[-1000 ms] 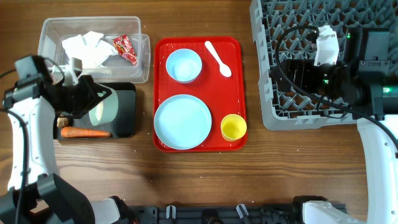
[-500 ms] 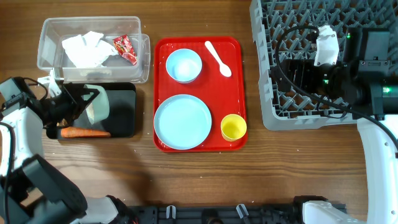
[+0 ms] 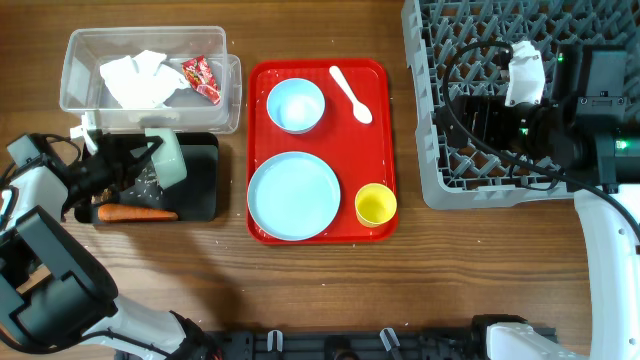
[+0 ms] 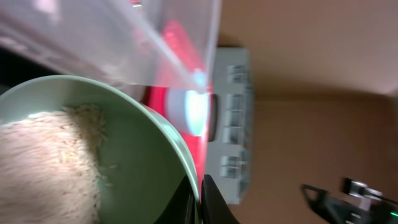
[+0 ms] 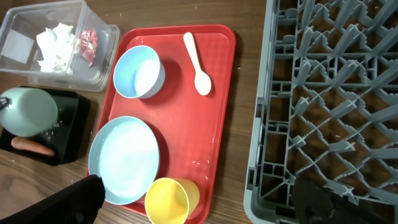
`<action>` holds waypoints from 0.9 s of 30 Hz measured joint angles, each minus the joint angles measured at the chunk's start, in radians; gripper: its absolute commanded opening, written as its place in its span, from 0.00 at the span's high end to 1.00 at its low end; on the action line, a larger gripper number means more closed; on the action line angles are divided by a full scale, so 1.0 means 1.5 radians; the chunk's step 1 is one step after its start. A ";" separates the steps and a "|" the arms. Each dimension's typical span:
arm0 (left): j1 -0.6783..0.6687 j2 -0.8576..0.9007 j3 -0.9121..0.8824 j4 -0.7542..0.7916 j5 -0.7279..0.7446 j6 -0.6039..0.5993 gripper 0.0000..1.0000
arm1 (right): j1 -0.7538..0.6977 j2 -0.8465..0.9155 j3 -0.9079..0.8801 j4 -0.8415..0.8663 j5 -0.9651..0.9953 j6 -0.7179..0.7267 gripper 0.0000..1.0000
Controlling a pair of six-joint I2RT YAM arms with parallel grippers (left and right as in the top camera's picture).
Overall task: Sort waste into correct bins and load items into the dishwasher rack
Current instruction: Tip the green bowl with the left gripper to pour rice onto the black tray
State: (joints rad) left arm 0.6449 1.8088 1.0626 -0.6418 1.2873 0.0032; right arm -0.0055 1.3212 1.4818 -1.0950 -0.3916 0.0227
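My left gripper is shut on the rim of a pale teal bowl and holds it tipped above the black tray. In the left wrist view the jaws pinch the rim, and white rice lies inside the bowl. A carrot and a brown lump lie in the black tray. The tissue and red wrapper are in the clear tub. My right gripper is open and empty over the grey rack.
The red tray holds a blue plate, a second bowl, a white spoon and a yellow cup. A few rice grains lie on the red tray near the cup.
My left arm has drawn back to the left and turned the bowl further over, moving it toward the tub side of the black tray. The right arm has not moved.
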 measured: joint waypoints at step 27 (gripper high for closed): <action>0.044 0.000 0.000 -0.064 0.154 -0.001 0.96 | 0.000 0.000 0.000 -0.006 0.000 0.000 0.01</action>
State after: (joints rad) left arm 0.7109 1.8088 1.0626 -0.7376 1.5188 0.0025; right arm -0.0055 1.3212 1.4818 -1.1042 -0.3916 0.0227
